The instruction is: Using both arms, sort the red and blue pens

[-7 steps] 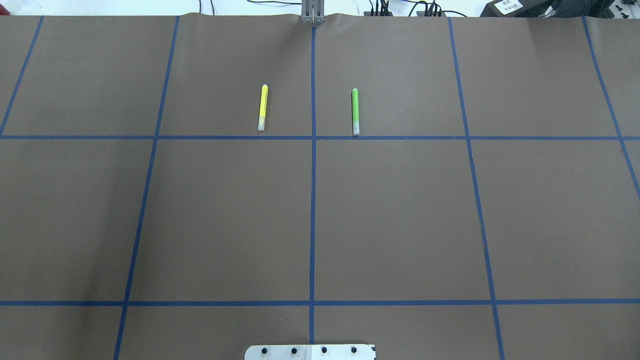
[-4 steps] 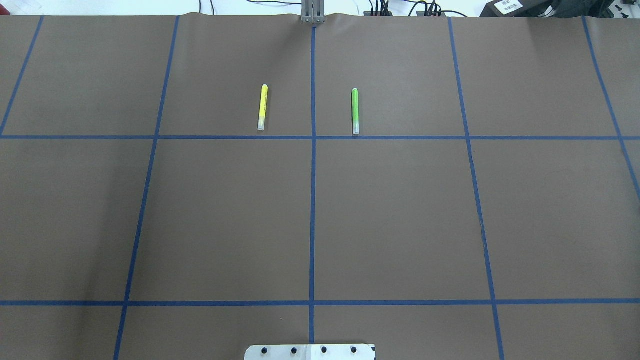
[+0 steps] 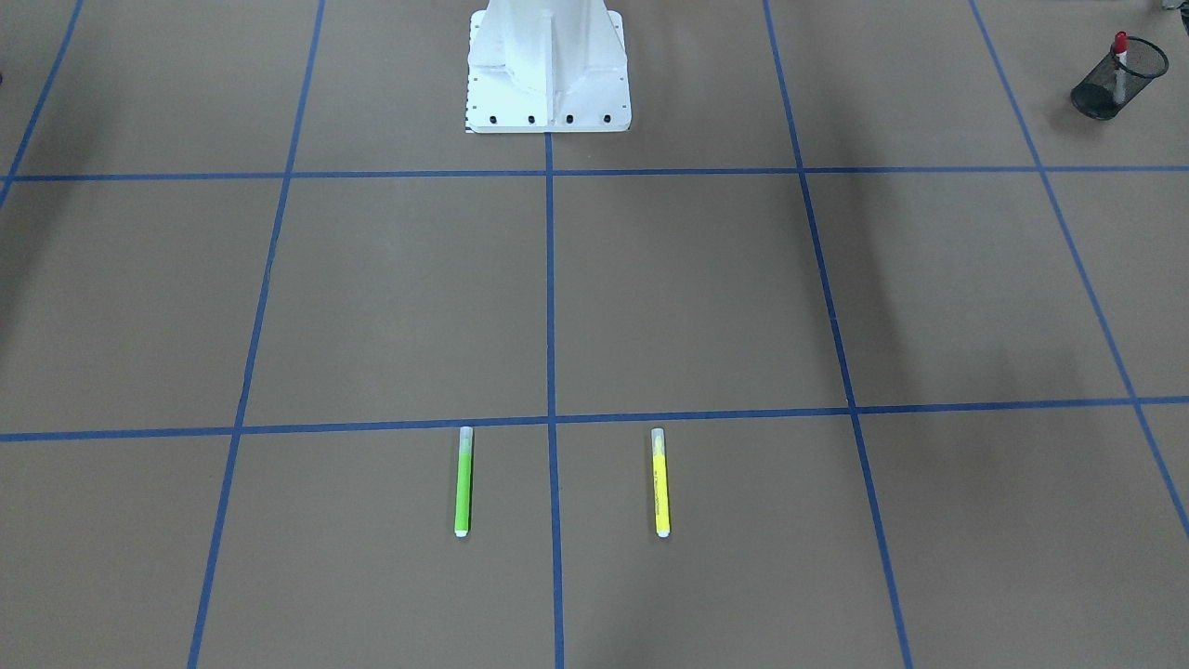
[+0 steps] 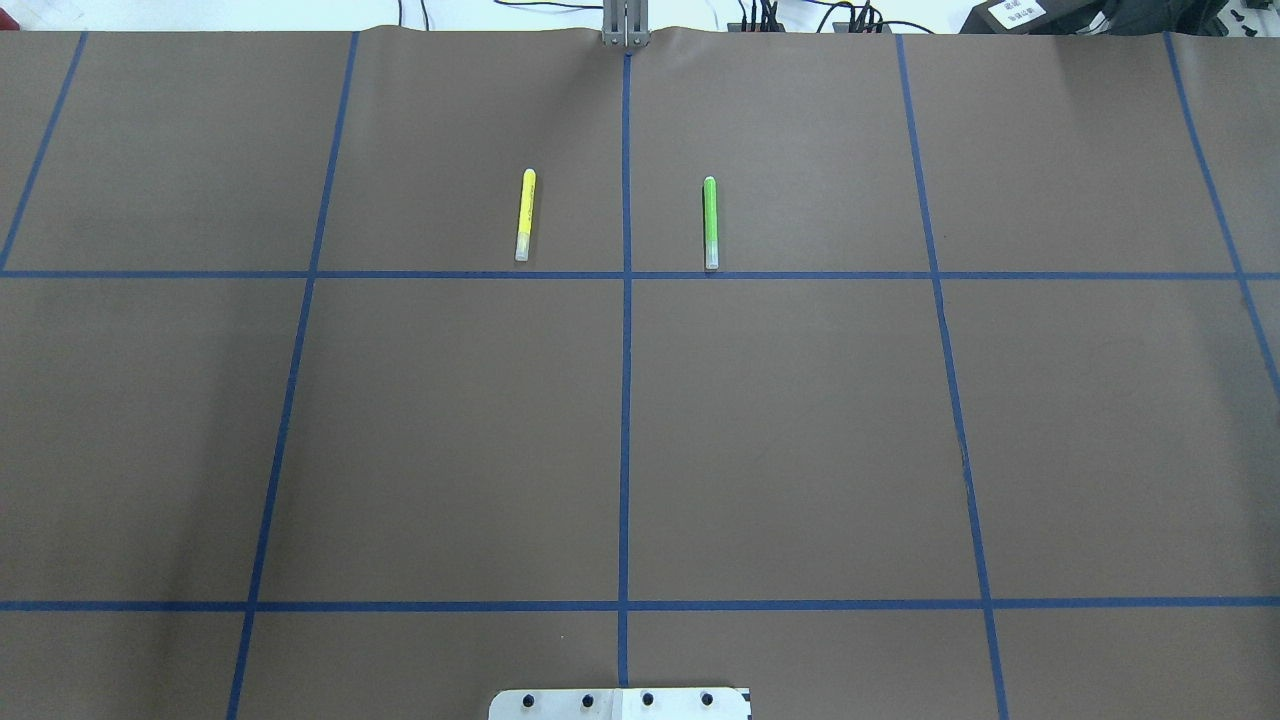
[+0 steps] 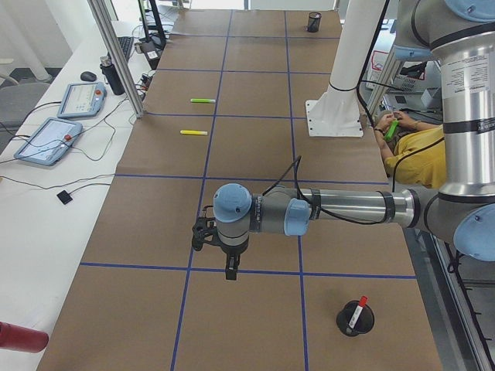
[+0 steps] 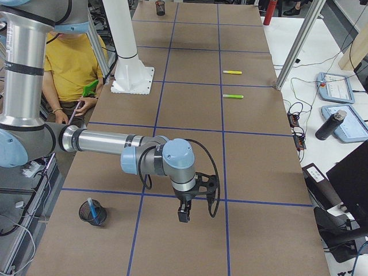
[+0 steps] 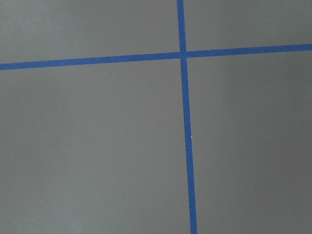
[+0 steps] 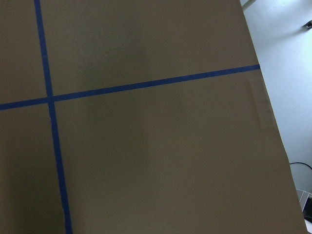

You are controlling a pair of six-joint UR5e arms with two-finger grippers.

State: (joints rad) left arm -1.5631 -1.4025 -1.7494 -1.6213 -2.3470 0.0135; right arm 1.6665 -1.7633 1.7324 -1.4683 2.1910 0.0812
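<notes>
The red pen (image 3: 1119, 56) stands in a black mesh cup (image 3: 1105, 93) at the table end on my left; it also shows as the red pen (image 5: 357, 313) in that cup (image 5: 355, 321). The blue pen (image 6: 91, 208) stands in another black mesh cup (image 6: 92, 214) at the end on my right. My left gripper (image 5: 230, 270) hangs high above the table near its cup, and my right gripper (image 6: 183, 215) hangs over a tape line near the other. Each shows only in a side view, so I cannot tell whether it is open or shut. Both wrist views show brown table and blue tape; the right one also shows the table edge and a white surface beyond it.
A yellow marker (image 4: 525, 215) and a green marker (image 4: 710, 222) lie parallel on either side of the centre tape line, far from both arms. The white robot base (image 3: 548, 65) stands mid-table. A person in a yellow shirt (image 6: 69, 57) sits behind it.
</notes>
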